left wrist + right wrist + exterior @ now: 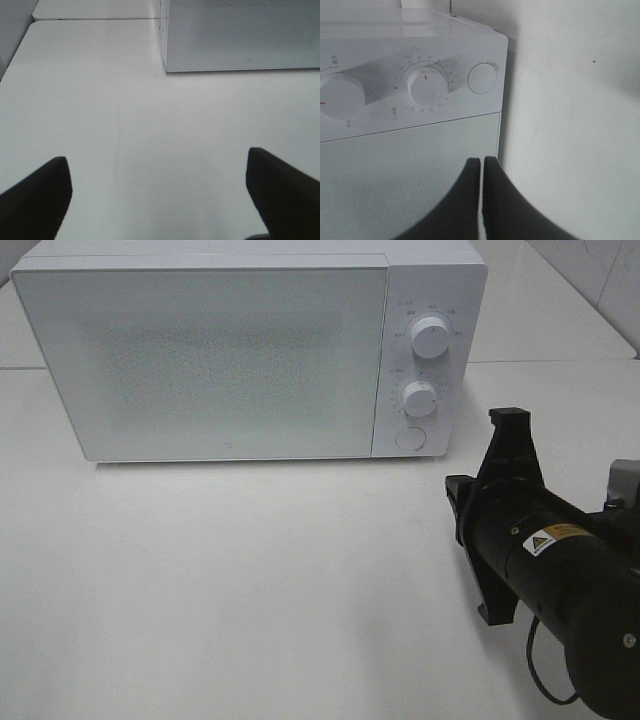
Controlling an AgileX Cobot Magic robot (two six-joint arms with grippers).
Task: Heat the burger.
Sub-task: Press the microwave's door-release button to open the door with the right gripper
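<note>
No view shows the burger. The white microwave [220, 350] stands at the back of the table with its door shut. In front of its control panel, a short way out over the table, my right gripper [452, 490] is turned on its side and points at the microwave. In the right wrist view its fingers [481, 160] are pressed together with nothing between them, in line with the round button on the panel. My left gripper [157, 165] hangs open and empty over bare table, short of the microwave's corner [165, 67].
The panel carries two round knobs [430, 337] [420, 398] and a round button [409, 438] below them. White tabletop [250, 580] stretches in front of the microwave. The table's left edge [15, 55] shows in the left wrist view.
</note>
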